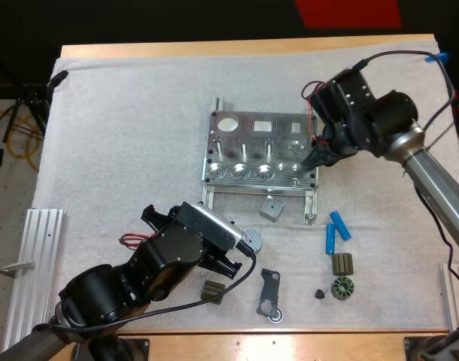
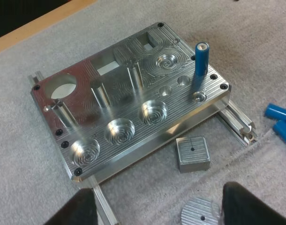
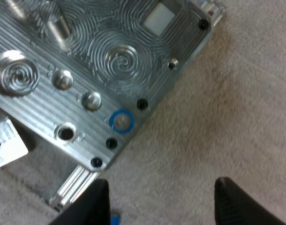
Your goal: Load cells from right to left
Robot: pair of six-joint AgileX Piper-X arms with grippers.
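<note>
Over mat (image 1: 124,135) at fixture's (image 1: 259,147) right edge, right jaws wide by seated cell (image 2: 201,58); left jaws wide near block (image 2: 192,153).

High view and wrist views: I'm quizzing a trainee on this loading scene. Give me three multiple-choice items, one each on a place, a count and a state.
1. Where does the upright cell stand?
A. at the fixture's right end
B. at its left end
C. on the mat

2. How many loose cells lie on the mat?
A. one
B. two
C. four

3. The right gripper's fingers are:
A. shut on a cell
B. shut on nothing
C. open

Key: A, it stands in a hole by the fixture's right corner. B, two lie side by side beside the fixture. C, the fingers stand apart, clear of everything.
</note>
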